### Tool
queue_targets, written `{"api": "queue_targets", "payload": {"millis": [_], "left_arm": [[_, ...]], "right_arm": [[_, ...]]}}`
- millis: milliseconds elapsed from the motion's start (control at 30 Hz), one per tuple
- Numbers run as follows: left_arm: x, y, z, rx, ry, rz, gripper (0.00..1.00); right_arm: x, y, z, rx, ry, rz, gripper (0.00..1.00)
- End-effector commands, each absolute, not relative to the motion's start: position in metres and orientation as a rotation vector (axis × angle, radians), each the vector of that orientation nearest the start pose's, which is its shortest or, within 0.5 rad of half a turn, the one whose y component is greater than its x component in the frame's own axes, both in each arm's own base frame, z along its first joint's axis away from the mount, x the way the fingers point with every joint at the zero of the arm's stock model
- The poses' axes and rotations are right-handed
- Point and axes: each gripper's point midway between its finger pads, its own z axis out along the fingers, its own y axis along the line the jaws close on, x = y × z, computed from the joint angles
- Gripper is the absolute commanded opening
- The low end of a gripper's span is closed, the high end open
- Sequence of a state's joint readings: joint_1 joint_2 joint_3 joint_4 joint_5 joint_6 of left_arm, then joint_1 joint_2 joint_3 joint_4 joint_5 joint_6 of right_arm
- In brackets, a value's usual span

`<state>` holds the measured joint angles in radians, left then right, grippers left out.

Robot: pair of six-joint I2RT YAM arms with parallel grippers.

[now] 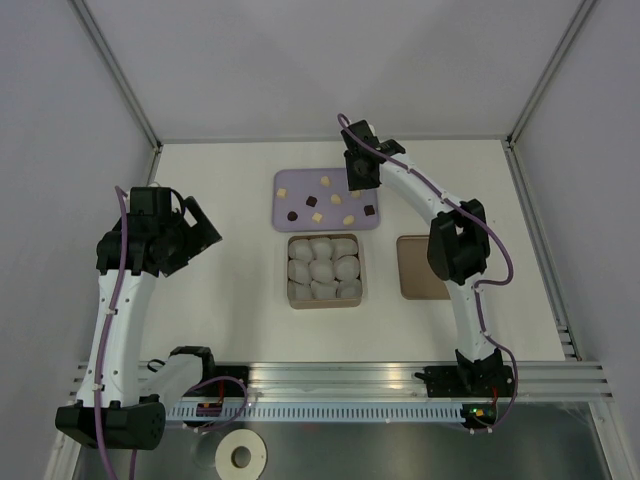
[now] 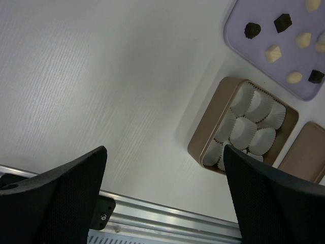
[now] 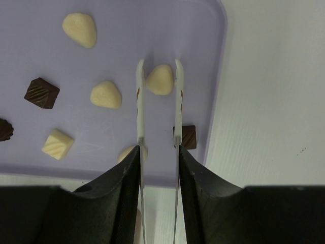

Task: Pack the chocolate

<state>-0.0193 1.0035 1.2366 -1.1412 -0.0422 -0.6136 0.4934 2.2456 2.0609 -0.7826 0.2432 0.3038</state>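
Note:
Several chocolate pieces, cream and dark brown, lie on a lavender tray (image 1: 300, 186). My right gripper (image 1: 357, 186) hovers low over the tray's right side. In the right wrist view its thin white fingers (image 3: 140, 101) are slightly open, and the gripper (image 3: 158, 63) closely straddles a cream chocolate (image 3: 160, 80). A dark chocolate (image 3: 190, 136) lies just right of the fingers, and another cream piece (image 3: 106, 94) lies to their left. The brown box (image 1: 294, 297) holds several empty white paper cups (image 1: 322, 268). My left gripper (image 1: 205, 232) is open and empty, held high at the left.
The flat brown lid (image 1: 420, 266) lies right of the box. The left wrist view shows my left gripper (image 2: 163, 150), the box (image 2: 210, 127), the tray (image 2: 238, 30) and the metal rail (image 2: 167, 213) at the near table edge. White walls enclose the table.

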Motion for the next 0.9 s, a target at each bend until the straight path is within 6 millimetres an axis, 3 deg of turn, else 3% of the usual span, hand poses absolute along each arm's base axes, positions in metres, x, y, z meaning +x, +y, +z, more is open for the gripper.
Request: {"api": "queue_targets", "payload": {"millis": [0,467,867], "left_arm": [[0.238,-0.024,0.239,-0.727,2.344,-0.246,1.0],[0.242,-0.022,0.238,-0.708,2.347,-0.229,1.0],[0.242,-0.022,0.239,-0.696,2.346,-0.226,1.0]], "right_arm": [[0.492,0.232,0.152,-0.094,2.418,0.079,0.4],[0.49,0.232,0.133,-0.077,2.453,0.07,0.39],[0.492,0.233,0.13,-0.083,2.453,0.063,0.35]]}}
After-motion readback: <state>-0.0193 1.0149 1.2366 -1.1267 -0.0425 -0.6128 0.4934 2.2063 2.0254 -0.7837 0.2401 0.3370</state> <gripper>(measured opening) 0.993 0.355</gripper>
